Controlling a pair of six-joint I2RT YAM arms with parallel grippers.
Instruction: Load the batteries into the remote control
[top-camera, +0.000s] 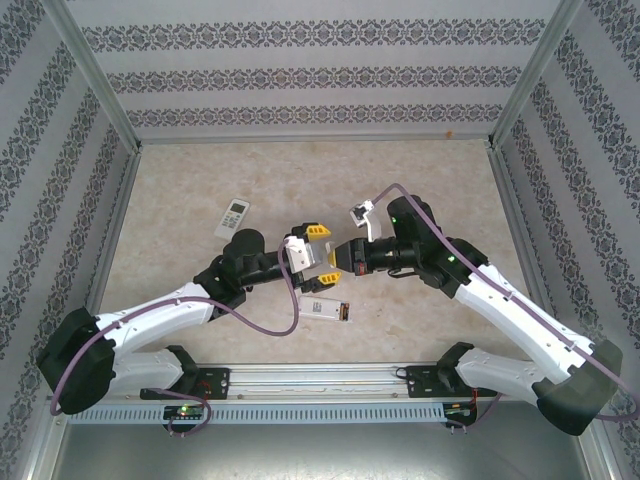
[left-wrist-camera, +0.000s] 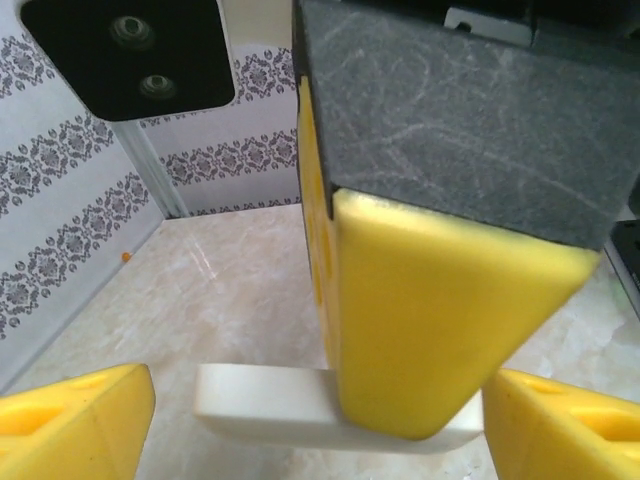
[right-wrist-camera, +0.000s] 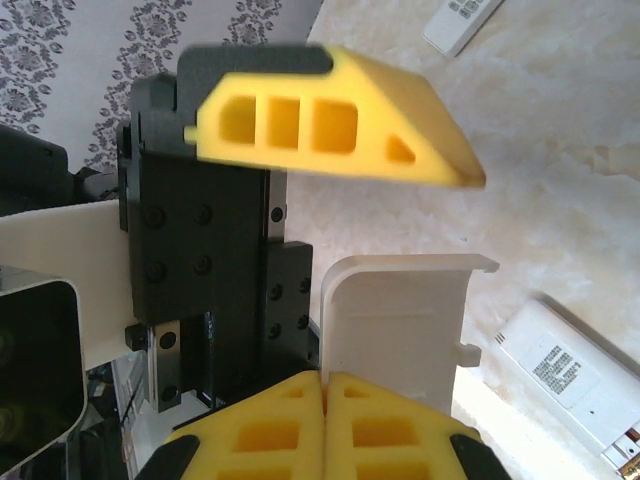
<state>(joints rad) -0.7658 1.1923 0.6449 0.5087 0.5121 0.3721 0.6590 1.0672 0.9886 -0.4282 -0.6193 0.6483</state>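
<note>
By my reckoning the loading itself looked done. The remote (top-camera: 322, 309) lay flat on the table (top-camera: 430, 180) just in front of my claws with its back open. At its open end I could see the batteries (right-wrist-camera: 622, 452), dark slim shapes with coppery tips sitting in the bay. I could not tell how many were in there, because that corner was small and cut off by the edge of the view. What was left, as I judged it, was the lid (right-wrist-camera: 400, 320), which was off the remote and up in the air with me. A second remote (top-camera: 235, 215) lay well apart, farther back on the left, with neither claw near it.

My right claw (right-wrist-camera: 325, 395) was pressed together on one edge of the lid. The white plate stuck out past my fingertips, with its little tabs on the side away from them. My right arm reached in from the right, its wrist turned toward the middle of the table. My left arm came in from the other side to meet it, nose to nose. My left claw (left-wrist-camera: 320, 415) stood apart, one yellow finger on either side of the right claw's tip and the lid, touching neither as far as I could see. I took it for a hand-over or a re-grip of the lid in mid-air, above the table and just behind the open remote.
</note>
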